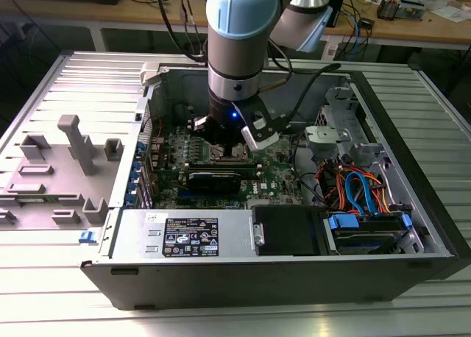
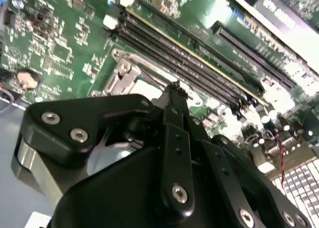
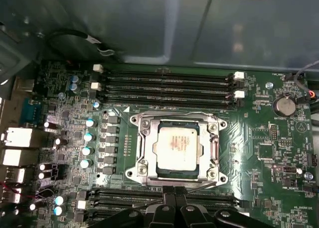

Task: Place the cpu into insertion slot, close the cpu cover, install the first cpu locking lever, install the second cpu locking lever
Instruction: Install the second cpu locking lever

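In the first wrist view the cpu (image 3: 177, 146), a silvery square chip, lies in the insertion slot (image 3: 135, 174) on the green board. The cpu cover (image 3: 145, 147), a metal frame with a window, lies flat over the chip's edges. One thin wire lever (image 3: 174, 112) runs along the cover's side toward the memory slots. Another lever (image 3: 204, 184) runs along the side by my gripper (image 3: 175, 192). My black fingers are together, their tips at the cover's edge. The second wrist view has the fingertips (image 2: 175, 88) right at the socket frame (image 2: 124, 76). In the exterior view my gripper (image 1: 221, 140) hangs over the slot (image 1: 229, 155).
Long black memory slots (image 3: 164, 81) flank the socket, with more (image 3: 124, 195) beside my fingers. Capacitors (image 3: 88, 136) and a coin battery (image 3: 284, 106) stand on the board. The case holds a black card (image 1: 213, 179), a power supply (image 1: 188, 234) and cabled drive bays (image 1: 360, 197). A grey fixture (image 1: 66, 160) lies outside.
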Available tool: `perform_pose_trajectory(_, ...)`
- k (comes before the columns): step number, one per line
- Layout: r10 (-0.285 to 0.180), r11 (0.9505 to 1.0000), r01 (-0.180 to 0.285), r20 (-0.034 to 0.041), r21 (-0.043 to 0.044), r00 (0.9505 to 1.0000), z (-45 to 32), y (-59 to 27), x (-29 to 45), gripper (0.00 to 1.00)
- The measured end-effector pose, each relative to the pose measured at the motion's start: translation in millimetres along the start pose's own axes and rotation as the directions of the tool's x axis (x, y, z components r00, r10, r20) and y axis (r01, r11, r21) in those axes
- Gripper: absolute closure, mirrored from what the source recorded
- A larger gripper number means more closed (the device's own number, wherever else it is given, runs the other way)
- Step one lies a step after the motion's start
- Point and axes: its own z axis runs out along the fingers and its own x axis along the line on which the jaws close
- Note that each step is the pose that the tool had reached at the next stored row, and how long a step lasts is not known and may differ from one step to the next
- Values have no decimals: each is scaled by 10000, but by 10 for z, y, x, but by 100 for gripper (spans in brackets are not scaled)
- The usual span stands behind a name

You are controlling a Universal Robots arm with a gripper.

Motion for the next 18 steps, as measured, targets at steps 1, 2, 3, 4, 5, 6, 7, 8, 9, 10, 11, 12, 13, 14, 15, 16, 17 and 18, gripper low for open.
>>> perform_pose_trajectory(1,1,10000,-1,0,-1,10000,0,0,0,89)
perform_pose_trajectory(2,0,10000,0,0,-1,10000,0,0,0,89)
perform_pose_trajectory(3,1,10000,-1,1,-20,10000,0,0,1,89)
perform_pose_trajectory(4,1,10000,-1,2,-39,10000,0,0,1,89)
perform_pose_trajectory(5,1,10000,-1,2,-40,10000,0,0,1,89)
perform_pose_trajectory(6,2,10000,-2,2,-41,10000,0,0,1,89)
perform_pose_trajectory(7,1,10000,-1,2,-41,10000,0,0,1,89)
perform_pose_trajectory(8,1,10000,-1,2,-41,10000,0,0,1,89)
perform_pose_trajectory(9,1,10000,-1,2,-42,10000,0,0,1,89)
perform_pose_trajectory(10,1,10000,-1,2,-42,10000,0,0,1,89)
perform_pose_trajectory(11,1,10000,-1,2,-42,10000,0,0,1,89)
perform_pose_trajectory(12,1,10000,-1,2,-43,10000,0,0,1,89)
perform_pose_trajectory(13,1,10000,-1,2,-43,10000,0,0,1,89)
perform_pose_trajectory(14,1,10000,-1,1,-44,10000,0,0,1,89)
perform_pose_trajectory(15,2,10000,-2,-11,-48,10000,0,-1,0,89)
perform_pose_trajectory(16,8,10000,-8,-48,-54,10000,0,-2,0,89)
perform_pose_trajectory(17,17,10000,-18,-99,-95,9999,-2,-13,2,89)
perform_pose_trajectory(18,22,9999,-24,-128,-140,9999,2,-35,3,89)
